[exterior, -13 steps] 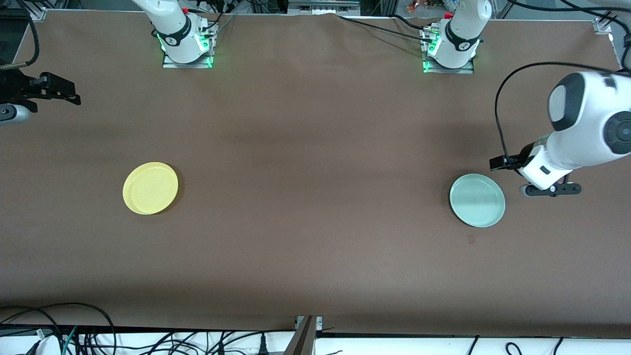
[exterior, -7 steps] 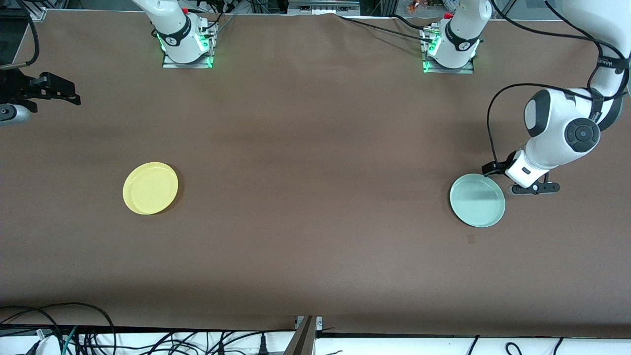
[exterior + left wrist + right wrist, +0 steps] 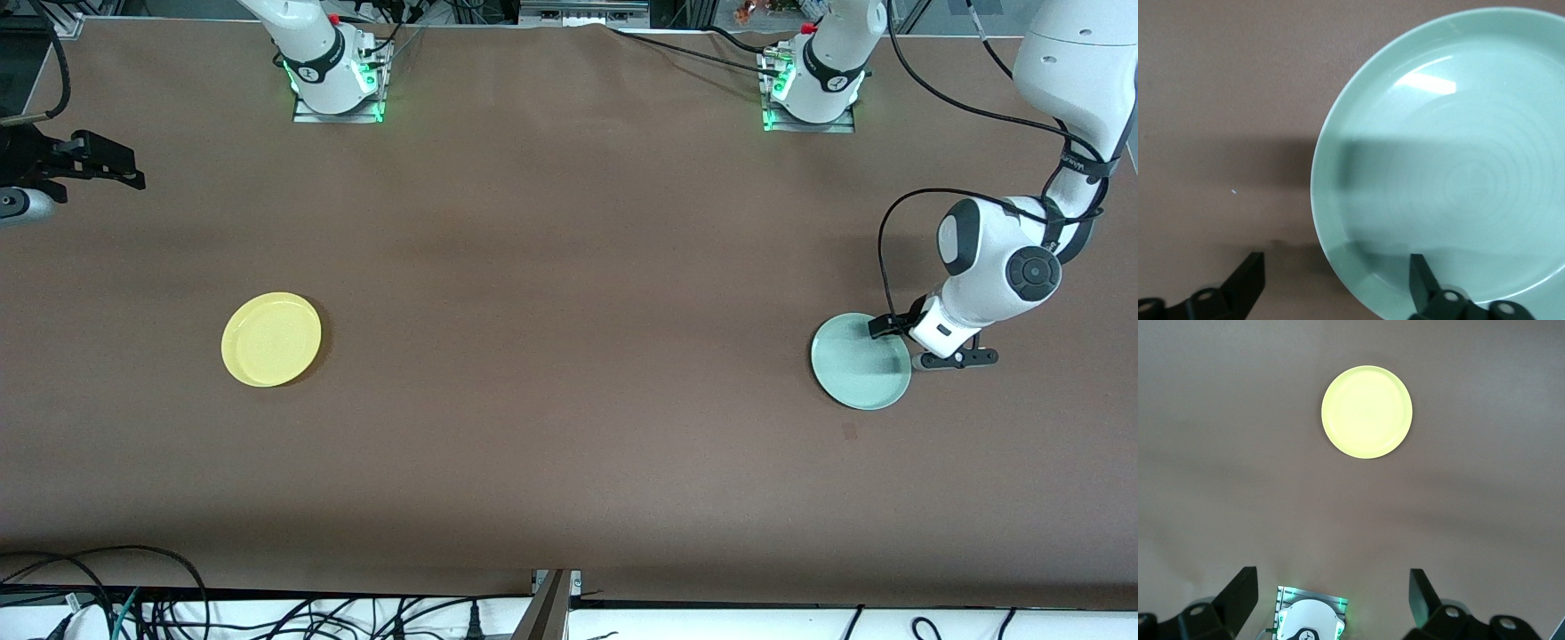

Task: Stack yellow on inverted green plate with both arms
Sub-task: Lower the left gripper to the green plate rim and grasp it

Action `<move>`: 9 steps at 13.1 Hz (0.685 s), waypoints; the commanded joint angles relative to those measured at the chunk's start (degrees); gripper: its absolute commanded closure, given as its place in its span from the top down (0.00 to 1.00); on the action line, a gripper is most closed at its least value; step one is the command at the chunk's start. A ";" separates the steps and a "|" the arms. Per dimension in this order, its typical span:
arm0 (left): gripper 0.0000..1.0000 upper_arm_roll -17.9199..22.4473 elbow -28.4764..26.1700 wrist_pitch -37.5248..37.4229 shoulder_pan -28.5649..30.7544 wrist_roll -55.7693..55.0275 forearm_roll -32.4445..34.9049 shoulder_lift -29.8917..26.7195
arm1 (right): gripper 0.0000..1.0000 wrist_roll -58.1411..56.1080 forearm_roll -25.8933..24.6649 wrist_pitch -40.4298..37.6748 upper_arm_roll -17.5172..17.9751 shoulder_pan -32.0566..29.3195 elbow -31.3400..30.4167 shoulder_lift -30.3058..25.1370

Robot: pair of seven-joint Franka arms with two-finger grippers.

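Now spread wide: left pincer (image 3: 1337,283) straddling the rim of the green plate (image 3: 859,363), upright on the table (image 3: 569,293) toward the left arm's end. Likewise released, waiting aloft: right pincer (image 3: 1331,597); yellow (image 3: 271,339) toward the right arm's end.

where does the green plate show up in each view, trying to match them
Front view: the green plate lies at the left arm's end of the table, right way up, with the left gripper at its rim.
Left wrist view: green plate fills most of the picture, one finger over its rim, the other over the brown table.
Right wrist view: not in it; only the yellow plate shows.
Shared landmark: the left gripper's open fingers straddling the plate's rim.
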 commanded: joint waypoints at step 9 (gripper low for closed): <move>0.00 -0.43 8.32 -2.34 -1.26 -0.07 1.20 3.24 | 1.00 0.58 -0.54 -0.14 -0.04 -0.04 0.90 0.31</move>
